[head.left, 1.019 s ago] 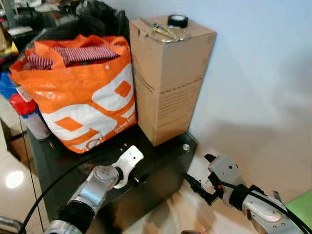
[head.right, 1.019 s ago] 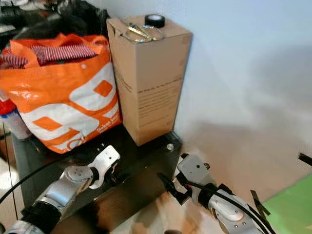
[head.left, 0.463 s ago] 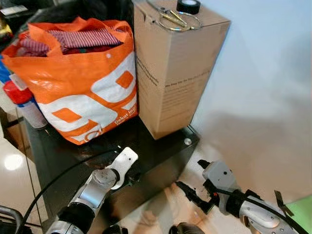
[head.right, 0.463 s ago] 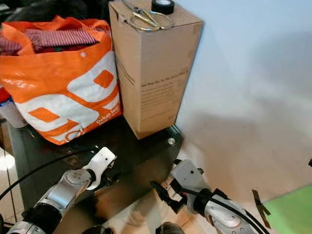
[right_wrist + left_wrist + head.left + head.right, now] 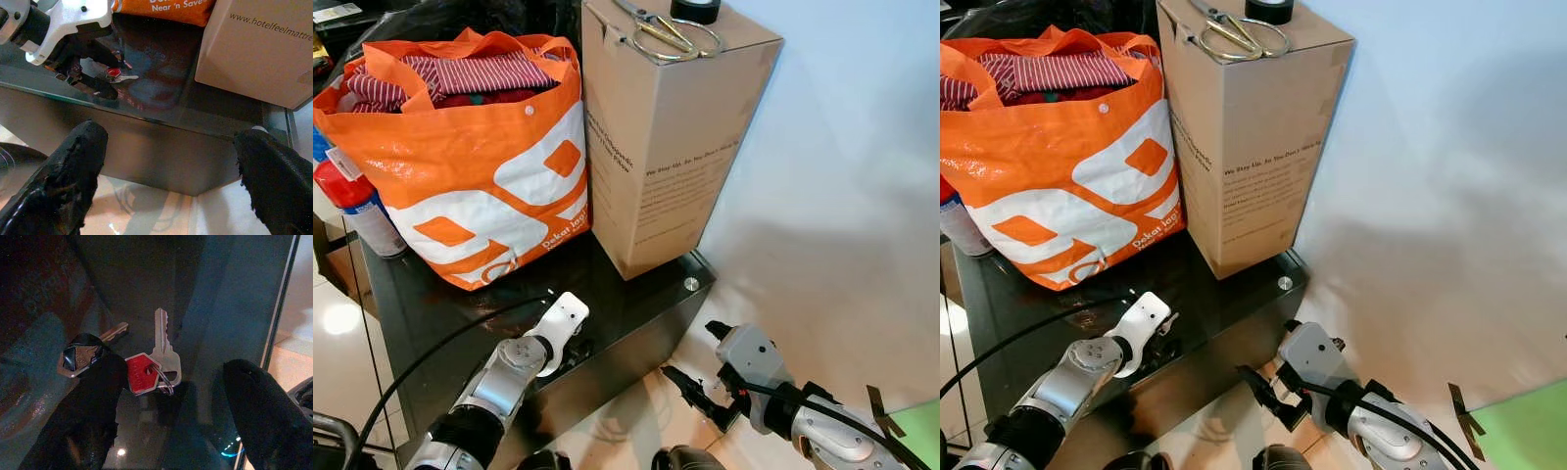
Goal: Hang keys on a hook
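On the far side of the dark glass table (image 5: 421, 313) stand two big things: one orange bag (image 5: 475, 166) full of striped cloth on the left and one tall cardboard box (image 5: 671, 137) on the right, touching each other. They take the far half; the near half stays free up to the near edge, and right of the table there is open floor by the white wall (image 5: 842, 176). One spray can (image 5: 357, 211) stands far left beside the bag. On the box top lie one pair of scissors (image 5: 656, 27) and one black tape roll (image 5: 695, 10). Near the near edge, the left gripper (image 5: 168, 406) is spread wide over the keys (image 5: 146, 367), one finger (image 5: 93, 396) touching them. The right gripper (image 5: 166, 181) hangs wide open below the edge.
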Available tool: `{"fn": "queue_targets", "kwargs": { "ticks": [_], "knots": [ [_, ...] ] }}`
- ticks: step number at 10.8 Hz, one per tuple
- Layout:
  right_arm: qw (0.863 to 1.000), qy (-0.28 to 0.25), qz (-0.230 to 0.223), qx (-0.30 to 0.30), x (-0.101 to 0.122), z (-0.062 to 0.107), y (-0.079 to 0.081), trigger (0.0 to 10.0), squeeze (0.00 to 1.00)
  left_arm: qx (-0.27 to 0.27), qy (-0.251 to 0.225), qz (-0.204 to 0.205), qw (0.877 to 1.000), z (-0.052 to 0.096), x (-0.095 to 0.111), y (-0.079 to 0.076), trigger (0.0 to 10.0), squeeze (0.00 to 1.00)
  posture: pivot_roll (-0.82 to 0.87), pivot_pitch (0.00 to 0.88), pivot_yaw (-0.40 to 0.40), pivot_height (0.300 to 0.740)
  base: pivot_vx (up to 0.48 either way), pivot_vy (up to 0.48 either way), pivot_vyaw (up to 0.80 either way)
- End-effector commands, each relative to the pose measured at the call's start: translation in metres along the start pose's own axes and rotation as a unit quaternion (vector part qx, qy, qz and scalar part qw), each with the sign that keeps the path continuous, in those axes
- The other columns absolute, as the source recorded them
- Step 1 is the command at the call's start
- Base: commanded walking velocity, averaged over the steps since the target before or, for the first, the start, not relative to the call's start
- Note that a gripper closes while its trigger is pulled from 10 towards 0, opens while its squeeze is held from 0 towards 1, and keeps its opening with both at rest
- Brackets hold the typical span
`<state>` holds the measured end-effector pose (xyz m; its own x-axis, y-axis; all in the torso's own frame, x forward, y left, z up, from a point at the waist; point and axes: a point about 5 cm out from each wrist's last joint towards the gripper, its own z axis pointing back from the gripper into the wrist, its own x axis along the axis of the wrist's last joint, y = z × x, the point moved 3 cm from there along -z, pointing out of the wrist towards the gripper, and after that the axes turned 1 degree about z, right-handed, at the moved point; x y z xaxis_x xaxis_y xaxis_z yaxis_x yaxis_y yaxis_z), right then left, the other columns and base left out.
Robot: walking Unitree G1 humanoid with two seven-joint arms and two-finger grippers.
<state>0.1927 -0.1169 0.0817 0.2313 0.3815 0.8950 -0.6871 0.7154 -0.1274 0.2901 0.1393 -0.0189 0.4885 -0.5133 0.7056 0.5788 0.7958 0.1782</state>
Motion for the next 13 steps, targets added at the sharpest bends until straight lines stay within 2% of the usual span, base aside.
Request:
{"fn": "queue_targets", "kwargs": {
  "ticks": [1, 5, 9, 13],
  "knots": [
    [1.0, 0.005, 0.003, -0.001, -0.0007, 0.0011, -0.0021, 10.0, 0.0, -0.008, 0.019, 0.003, 1.0, -0.0015, -0.0087, -0.0048, 0.0, 0.0, -0.19, 0.118, -0.048, 0.732, 0.0, 0.0, 0.0],
    [0.999, 0.0, 0.009, 0.034, 0.0015, 0.0042, 0.0043, 10.0, 0.0, -0.006, 0.032, -0.002, 0.999, -0.0004, -0.0145, -0.0031, 0.0, 0.0, -0.19, 0.109, -0.046, 0.732, 0.0, 0.0, 0.0],
    [0.999, 0.002, 0.012, 0.029, 0.0004, 0.0031, 0.0014, 10.0, 0.0, -0.009, 0.03, 0.001, 1.0, -0.0024, -0.0115, -0.0041, 0.0, 0.0, -0.19, 0.098, -0.038, 0.732, 0.0, 0.0, 0.0],
    [1.0, -0.002, 0.017, 0.022, 0.0022, -0.0022, -0.0053, 10.0, 0.0, -0.007, 0.025, 0.001, 1.0, -0.001, -0.008, 0.0024, 0.0, 0.0, -0.19, 0.066, -0.03, 0.732, 0.0, 0.0, 0.0]
  ]
}}
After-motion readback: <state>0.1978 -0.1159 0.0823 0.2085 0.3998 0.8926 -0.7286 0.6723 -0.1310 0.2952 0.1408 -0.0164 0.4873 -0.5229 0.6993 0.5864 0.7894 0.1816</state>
